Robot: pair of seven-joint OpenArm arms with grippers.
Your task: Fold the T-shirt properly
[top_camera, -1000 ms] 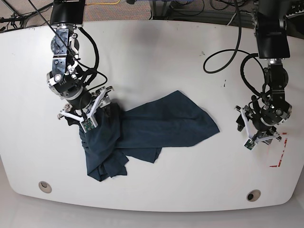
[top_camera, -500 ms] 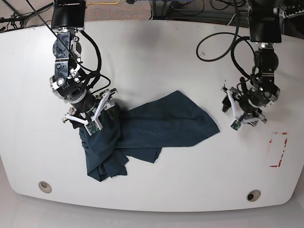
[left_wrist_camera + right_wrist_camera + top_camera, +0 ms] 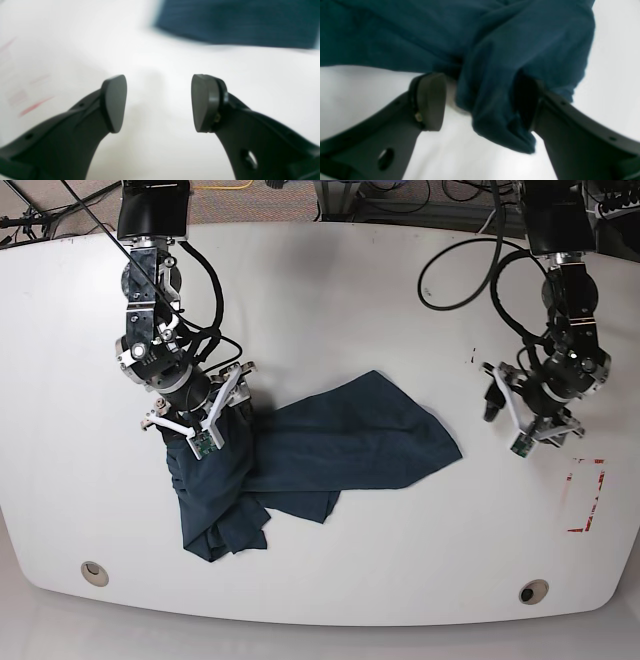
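I have the T-shirt (image 3: 300,455) lying crumpled on the white table (image 3: 330,300), left of centre in the base view, with one flat lobe spreading toward the middle and a bunched heap trailing toward the near edge. My right gripper (image 3: 480,102) sits over the bunched end; through its wrist camera I see the jaws spread wide with the dark cloth lying on the table below them. Both pads stand clear of the cloth, so nothing is clamped. My left gripper (image 3: 158,102) hovers over bare table well apart from the shirt, its fingers parted and empty. In its wrist view, a blurred edge of the shirt shows at the top. Red tape marks (image 3: 588,498) lie near that arm.
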